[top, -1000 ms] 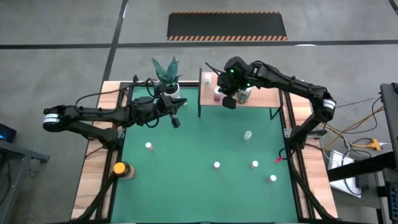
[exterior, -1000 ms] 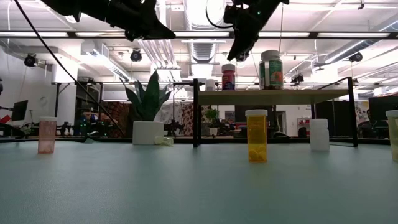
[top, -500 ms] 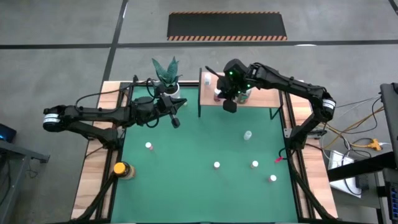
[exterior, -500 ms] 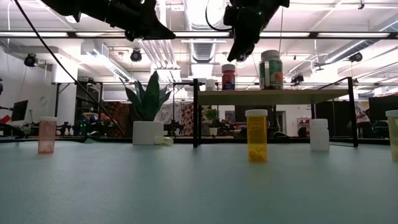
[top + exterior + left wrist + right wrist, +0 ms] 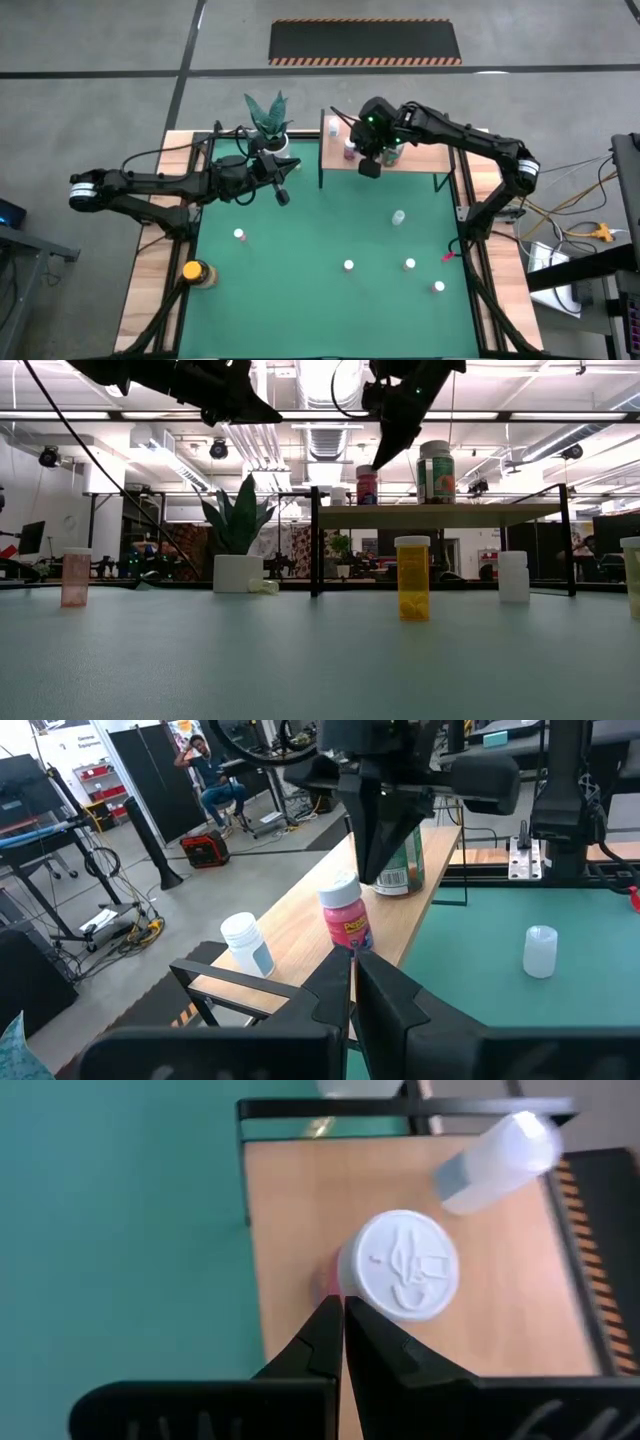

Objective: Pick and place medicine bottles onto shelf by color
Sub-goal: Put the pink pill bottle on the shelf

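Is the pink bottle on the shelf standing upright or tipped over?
Upright. The pink bottle stands on the shelf with its white cap up; the right wrist view looks straight down on its round cap.

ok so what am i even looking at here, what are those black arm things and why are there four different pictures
These are two robot arms at a green table, each ending in a two-finger gripper. One picture looks straight down from above, one looks level across the tabletop, and two come from cameras on the arms' wrists.

The job is sorting medicine bottles onto the shelf, a small wooden board on black legs at the table's far edge. Three bottles stand there: a pink bottle, a green-labelled one and a small white one. Others wait on the mat, such as the orange bottle.

The right gripper hangs shut just above the pink bottle, holding nothing. The left gripper waits, shut and empty, near the potted plant.
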`<action>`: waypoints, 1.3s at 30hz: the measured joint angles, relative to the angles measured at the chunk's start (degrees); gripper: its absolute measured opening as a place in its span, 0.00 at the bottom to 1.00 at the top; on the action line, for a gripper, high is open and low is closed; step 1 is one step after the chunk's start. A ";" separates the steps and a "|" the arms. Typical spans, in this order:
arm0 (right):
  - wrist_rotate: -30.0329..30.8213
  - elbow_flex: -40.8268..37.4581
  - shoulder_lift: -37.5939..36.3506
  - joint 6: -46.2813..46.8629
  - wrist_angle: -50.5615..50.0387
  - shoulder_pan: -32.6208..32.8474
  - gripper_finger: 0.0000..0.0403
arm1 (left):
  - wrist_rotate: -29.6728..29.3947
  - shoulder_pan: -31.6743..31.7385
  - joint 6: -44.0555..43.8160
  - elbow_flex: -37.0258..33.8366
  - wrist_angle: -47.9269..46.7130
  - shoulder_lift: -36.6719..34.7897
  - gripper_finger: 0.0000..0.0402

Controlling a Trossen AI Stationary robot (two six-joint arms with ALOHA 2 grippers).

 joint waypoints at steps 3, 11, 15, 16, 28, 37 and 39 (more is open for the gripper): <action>1.99 0.79 -0.26 -0.38 -0.05 0.02 0.02 | 0.00 0.00 0.00 0.00 -0.02 0.00 0.00; 2.58 1.49 -0.31 0.46 2.65 0.04 0.02 | -0.02 0.00 0.00 -0.02 -0.04 0.02 0.00; 2.65 1.49 0.68 1.75 7.09 0.04 0.02 | 0.00 0.00 -0.02 -0.02 -0.02 0.02 0.00; 2.67 1.49 1.13 1.75 7.92 0.03 0.02 | 0.00 0.00 -0.02 -0.02 -0.01 0.02 0.00; -0.64 1.45 3.33 -1.11 6.45 0.04 0.02 | 0.00 -0.04 0.04 -0.02 -0.28 0.03 0.00; -0.41 1.63 2.54 -1.14 3.72 0.02 0.02 | 0.00 -0.02 0.07 -0.02 -0.24 0.04 0.00; -0.39 2.43 2.59 -1.14 3.48 0.02 0.02 | 0.00 0.00 0.07 -0.02 -0.24 0.04 0.00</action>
